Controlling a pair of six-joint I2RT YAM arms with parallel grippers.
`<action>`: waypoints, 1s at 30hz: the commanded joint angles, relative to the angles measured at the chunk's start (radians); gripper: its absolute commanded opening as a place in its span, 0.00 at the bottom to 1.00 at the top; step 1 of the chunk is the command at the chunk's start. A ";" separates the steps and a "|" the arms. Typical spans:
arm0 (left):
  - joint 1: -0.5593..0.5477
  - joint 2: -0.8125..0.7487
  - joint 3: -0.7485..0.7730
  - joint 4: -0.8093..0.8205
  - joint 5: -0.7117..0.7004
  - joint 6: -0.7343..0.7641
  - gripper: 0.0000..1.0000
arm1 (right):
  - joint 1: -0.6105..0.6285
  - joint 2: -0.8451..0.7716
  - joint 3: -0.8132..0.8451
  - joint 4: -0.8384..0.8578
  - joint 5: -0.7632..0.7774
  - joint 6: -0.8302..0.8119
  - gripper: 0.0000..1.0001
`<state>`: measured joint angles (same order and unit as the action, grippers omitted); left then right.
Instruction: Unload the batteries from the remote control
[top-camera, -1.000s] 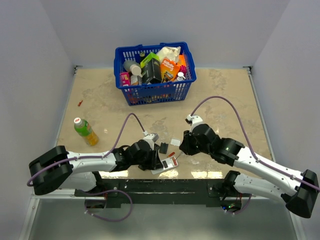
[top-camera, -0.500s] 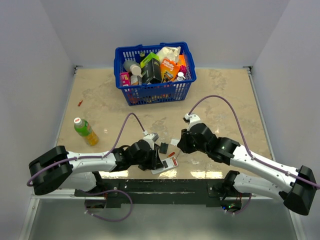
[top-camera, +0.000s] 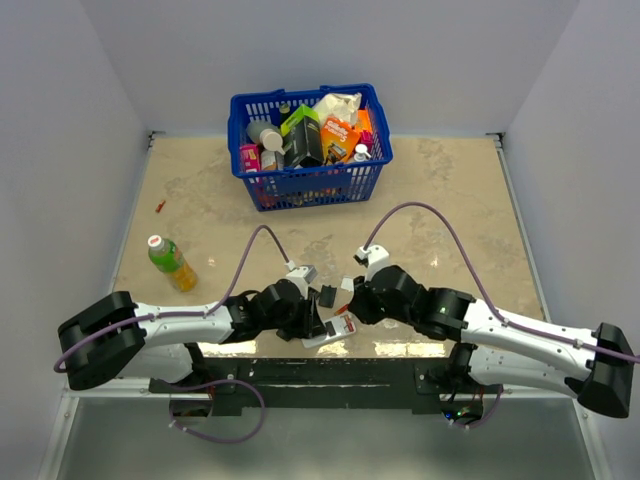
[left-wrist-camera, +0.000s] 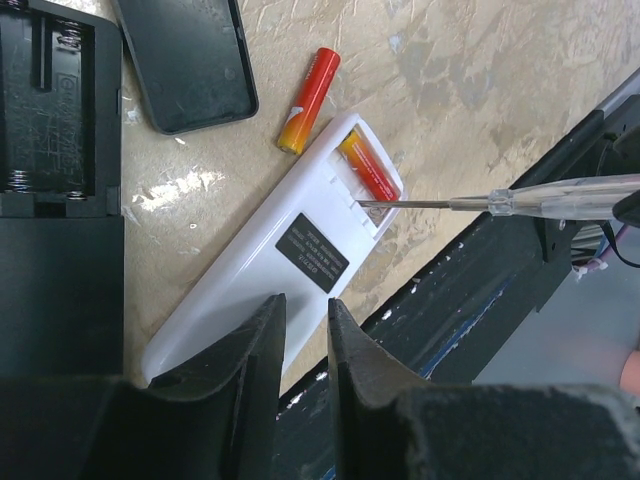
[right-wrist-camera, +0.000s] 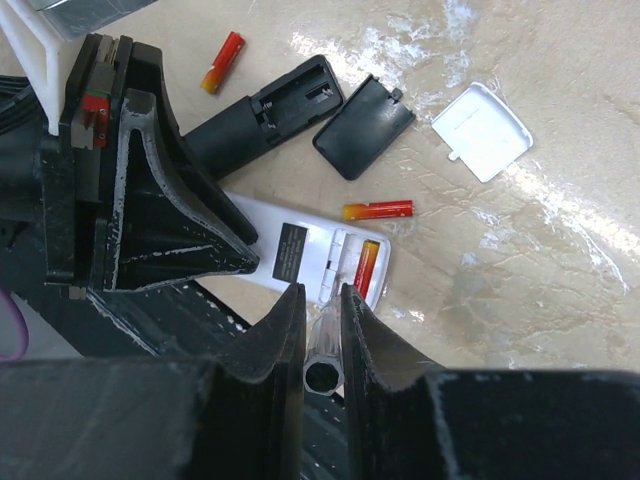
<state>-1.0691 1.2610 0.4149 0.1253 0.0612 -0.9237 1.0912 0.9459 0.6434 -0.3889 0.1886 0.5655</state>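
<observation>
View from above: the right gripper has shifted slightly leftward, over the white remote. Left wrist: the left gripper sits narrow-jawed at the remote's end; pinching or merely pressing, I cannot tell. A screwdriver tip rests at the open bay beside the seated battery; a loose battery lies just beside the remote. Right wrist: fingers clamp the screwdriver's handle above that bay. Prying out the remaining cell looks next.
</observation>
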 joint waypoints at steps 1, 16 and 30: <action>-0.005 0.011 0.002 -0.078 -0.047 0.026 0.29 | 0.027 -0.024 0.018 -0.054 0.057 0.031 0.00; -0.005 0.009 0.009 -0.078 -0.052 0.023 0.29 | 0.027 -0.045 0.110 -0.122 0.147 0.008 0.00; -0.005 0.009 0.013 -0.081 -0.049 0.022 0.29 | 0.027 -0.001 0.073 -0.096 0.163 0.007 0.00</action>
<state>-1.0691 1.2568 0.4175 0.1104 0.0509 -0.9237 1.1137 0.9489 0.7269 -0.5137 0.3241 0.5758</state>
